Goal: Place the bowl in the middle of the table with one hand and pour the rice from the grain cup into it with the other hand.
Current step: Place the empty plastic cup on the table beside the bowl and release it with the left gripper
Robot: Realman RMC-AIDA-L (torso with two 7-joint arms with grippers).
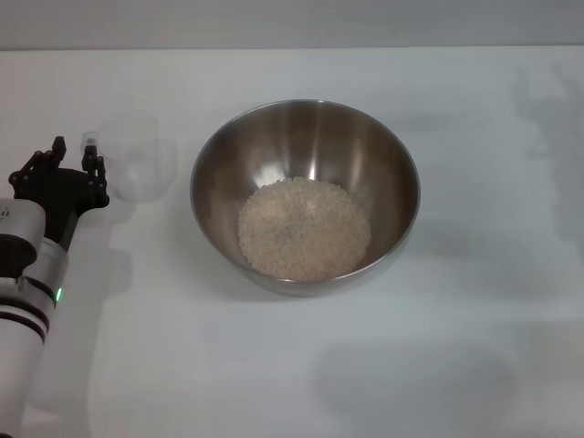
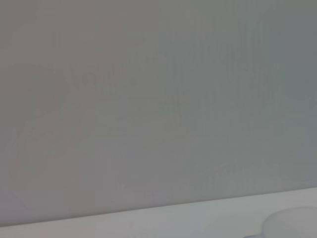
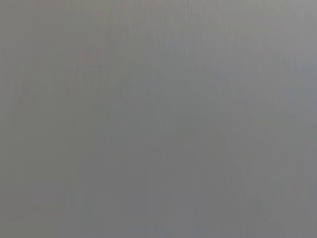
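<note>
The steel bowl (image 1: 305, 193) stands in the middle of the white table (image 1: 365, 365), with a mass of off-white rice (image 1: 304, 228) in its bottom. The clear grain cup (image 1: 139, 157) stands upright and looks empty on the table, just left of the bowl. My left gripper (image 1: 75, 153) is open and empty, a little to the left of the cup with its right finger still at the cup's handle. The cup's rim shows at the corner of the left wrist view (image 2: 292, 224). My right gripper is out of view; its wrist view shows only plain grey.
The table's far edge (image 1: 292, 48) runs along the top of the head view. My left arm (image 1: 32, 301) stands at the table's left front.
</note>
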